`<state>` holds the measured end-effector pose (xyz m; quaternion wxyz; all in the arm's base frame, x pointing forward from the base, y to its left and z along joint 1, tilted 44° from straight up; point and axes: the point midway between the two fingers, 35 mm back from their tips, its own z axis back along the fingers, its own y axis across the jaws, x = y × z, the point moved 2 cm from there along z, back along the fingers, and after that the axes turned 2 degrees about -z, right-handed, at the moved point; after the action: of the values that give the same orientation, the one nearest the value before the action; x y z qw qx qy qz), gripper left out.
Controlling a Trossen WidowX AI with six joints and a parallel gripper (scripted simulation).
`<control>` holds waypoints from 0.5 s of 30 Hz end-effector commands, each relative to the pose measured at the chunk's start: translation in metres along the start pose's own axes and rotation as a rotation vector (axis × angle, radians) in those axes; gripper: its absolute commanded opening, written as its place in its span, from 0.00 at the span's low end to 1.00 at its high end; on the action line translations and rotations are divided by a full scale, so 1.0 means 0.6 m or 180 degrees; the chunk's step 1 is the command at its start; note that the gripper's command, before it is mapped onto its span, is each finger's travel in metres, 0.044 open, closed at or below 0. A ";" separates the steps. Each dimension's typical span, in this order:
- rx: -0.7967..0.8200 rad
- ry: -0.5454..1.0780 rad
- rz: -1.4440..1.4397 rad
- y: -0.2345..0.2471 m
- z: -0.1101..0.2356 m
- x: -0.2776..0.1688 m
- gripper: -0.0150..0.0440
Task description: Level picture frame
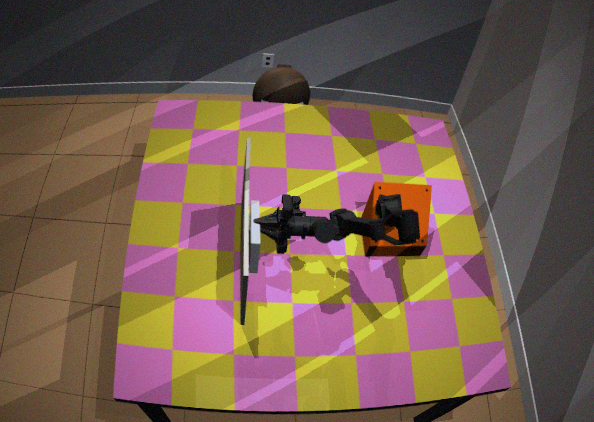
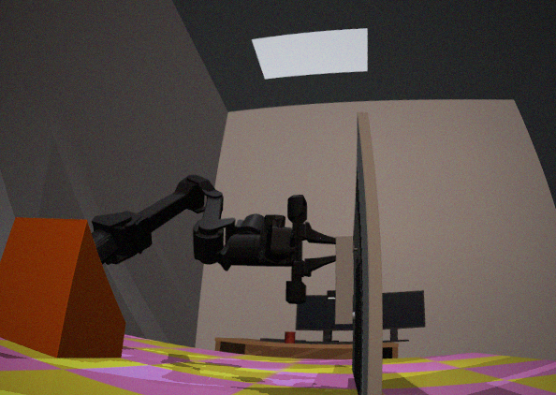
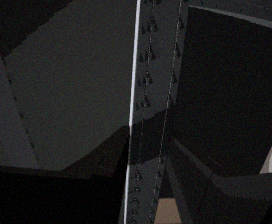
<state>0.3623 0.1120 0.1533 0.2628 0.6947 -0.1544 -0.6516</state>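
Note:
A thin upright wall panel (image 1: 246, 176) (image 2: 370, 188) stands on the checkered table (image 1: 320, 366). The pale picture frame (image 1: 255, 246) (image 2: 343, 286) hangs on the side of the panel that faces the arm, and I see it edge-on in the top and exterior views. My gripper (image 1: 258, 221) (image 2: 333, 249) reaches level from the arm and is shut on the frame near its upper edge. The screw and the notched strip are hidden behind the frame. The frame's tilt does not show from these angles. The wrist view is dark and too close to read.
The arm's orange base block (image 1: 400, 196) (image 2: 47, 282) stands on the table to the right of the panel. A brown round object (image 1: 281, 83) sits behind the table's far edge. A low desk with dark monitors (image 2: 402, 310) and a red cup (image 2: 290, 337) stands in the background.

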 end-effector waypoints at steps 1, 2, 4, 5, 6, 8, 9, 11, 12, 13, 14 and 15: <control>0.0000 0.0000 0.0011 -0.001 0.000 0.000 0.25; 0.0000 0.0000 0.0048 -0.001 0.000 0.000 0.25; 0.0000 0.0000 0.0187 -0.001 0.000 0.000 0.25; 0.0000 0.0000 0.0216 -0.001 0.000 0.000 0.25; 0.0000 0.0000 0.0235 -0.002 0.000 0.000 0.25; 0.0000 0.0000 0.0267 -0.002 0.000 0.000 0.25; 0.0000 0.0000 0.0284 -0.002 0.000 0.000 0.25; 0.0000 0.0000 0.0327 -0.003 0.000 0.000 0.25; 0.0000 0.0000 0.0344 -0.003 0.000 0.000 0.25; 0.0000 0.0000 0.0361 -0.003 0.000 0.000 0.25; 0.0000 0.0000 0.0377 -0.003 0.000 0.000 0.25; 0.0000 0.0000 0.0377 -0.003 0.000 0.000 0.25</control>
<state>0.3620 0.1134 0.1524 0.2973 0.6855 -0.1907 -0.6367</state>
